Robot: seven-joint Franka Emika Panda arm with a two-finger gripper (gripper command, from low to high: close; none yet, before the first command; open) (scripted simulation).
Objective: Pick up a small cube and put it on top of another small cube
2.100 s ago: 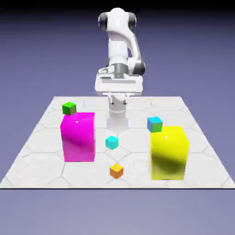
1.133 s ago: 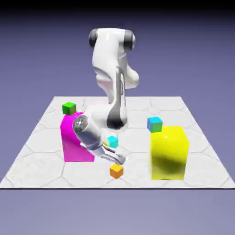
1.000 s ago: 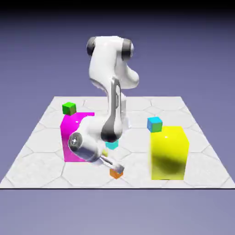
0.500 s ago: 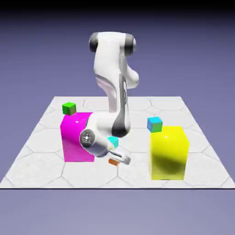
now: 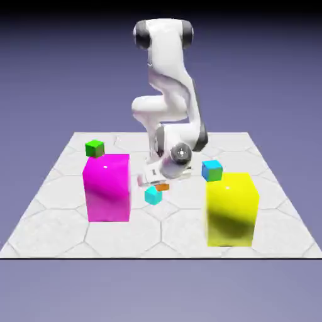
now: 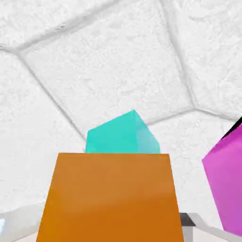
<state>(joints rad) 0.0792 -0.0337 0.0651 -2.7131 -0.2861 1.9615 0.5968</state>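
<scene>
orange cube in grip, close by the cyan cube; stacking not done

the orange cube [image 5: 163, 187] is between the fingers of the gripper [image 6: 113, 222], which is closed to the cube's width and holds it. in the exterior view it shows low under the hand, just beside the cyan cube [image 5: 153, 196], toward the exterior view's right and a little behind. whether the two touch cannot be told

progress: the pick appears done. left to do, as judged: bring the orange cube squarely over the cyan cube, lower it, release, back off. the cyan cube has nothing on its top and sits on the table [image 5: 161, 242]

pose: the arm [image 5: 168, 63] is folded, its elbow high, its wrist low over the middle of the table. the hand looks tilted rather than plumb. in the hand view the orange cube fills the lower middle and covers part of the cyan cube

further out: the magenta block [image 5: 108, 192] stands on the exterior view's left, the yellow block [image 5: 231, 214] on its right. the green cube [image 5: 95, 149] and the blue-and-teal cube [image 5: 212, 170] show past their upper edges, not part of the stack
</scene>
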